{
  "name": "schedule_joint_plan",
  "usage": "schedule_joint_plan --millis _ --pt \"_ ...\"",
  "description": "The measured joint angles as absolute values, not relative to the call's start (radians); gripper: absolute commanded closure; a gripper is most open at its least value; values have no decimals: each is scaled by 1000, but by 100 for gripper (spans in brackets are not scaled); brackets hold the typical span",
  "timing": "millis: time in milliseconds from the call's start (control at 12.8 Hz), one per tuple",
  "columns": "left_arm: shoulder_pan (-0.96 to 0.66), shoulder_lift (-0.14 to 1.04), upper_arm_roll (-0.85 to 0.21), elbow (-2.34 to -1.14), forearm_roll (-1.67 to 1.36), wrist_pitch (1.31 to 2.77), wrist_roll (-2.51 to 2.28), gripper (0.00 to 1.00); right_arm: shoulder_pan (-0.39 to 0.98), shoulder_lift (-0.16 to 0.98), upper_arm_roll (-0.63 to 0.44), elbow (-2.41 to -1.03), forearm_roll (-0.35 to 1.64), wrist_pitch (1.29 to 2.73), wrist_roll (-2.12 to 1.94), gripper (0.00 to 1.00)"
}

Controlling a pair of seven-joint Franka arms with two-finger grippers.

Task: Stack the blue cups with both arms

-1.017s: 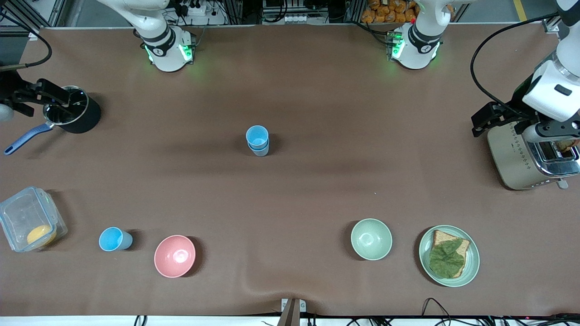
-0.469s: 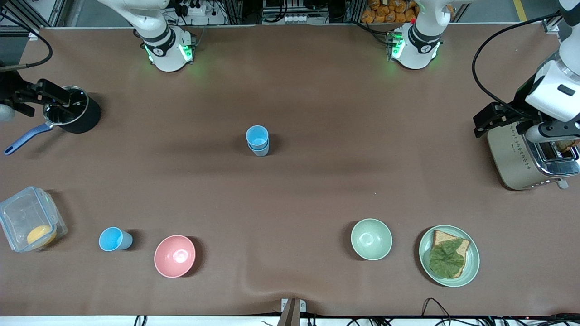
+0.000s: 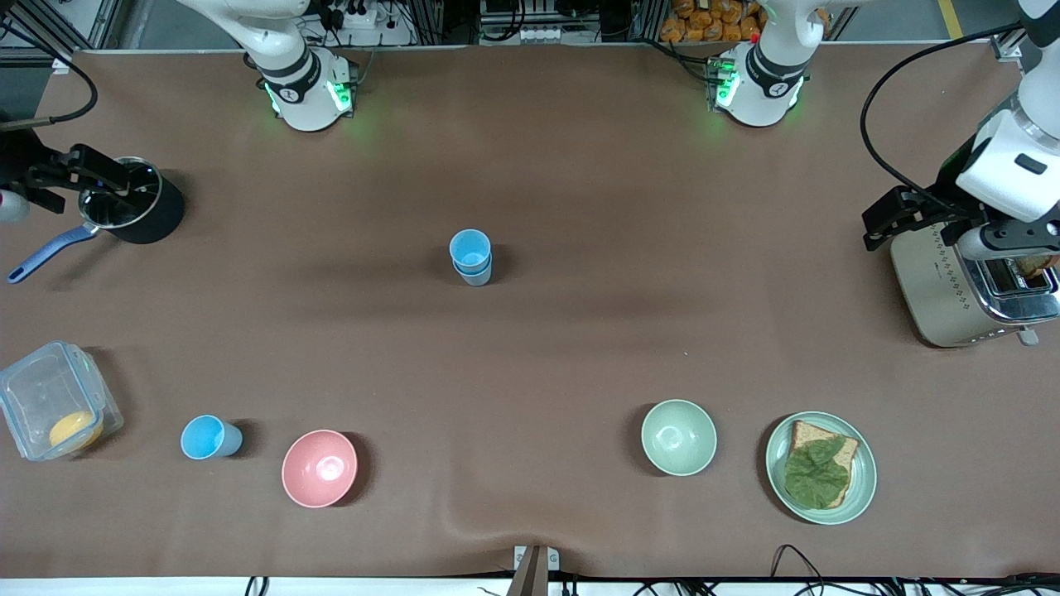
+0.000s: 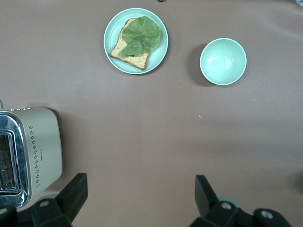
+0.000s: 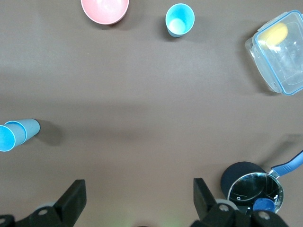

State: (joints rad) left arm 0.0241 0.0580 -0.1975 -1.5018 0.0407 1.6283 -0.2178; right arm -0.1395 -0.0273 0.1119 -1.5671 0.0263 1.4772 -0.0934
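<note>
Cups stacked mid-table, both arms drawn back to the table's ends.

Bright blue cup (image 3: 470, 248) sits nested in the paler grey-blue cup (image 3: 476, 273); a third blue cup (image 3: 204, 437) stands beside the pink bowl (image 3: 320, 468). Left gripper (image 4: 139, 198) hangs over the toaster (image 3: 961, 285), right gripper (image 5: 137, 201) over the black saucepan (image 3: 132, 211), both spread wide, holding nothing. No writing is legible.

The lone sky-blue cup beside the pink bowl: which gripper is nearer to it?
Right. The right gripper is over the black pot at that cup's end of the table; the left gripper is over the toaster at the table's left-arm end.
</note>
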Motion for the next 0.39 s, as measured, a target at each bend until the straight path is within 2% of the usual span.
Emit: schedule_joint_plan --millis 391 --pt "23 58 -200 -1502 41 1628 -218 0 -95 -27 76 -1567 27 1477 -93 0"
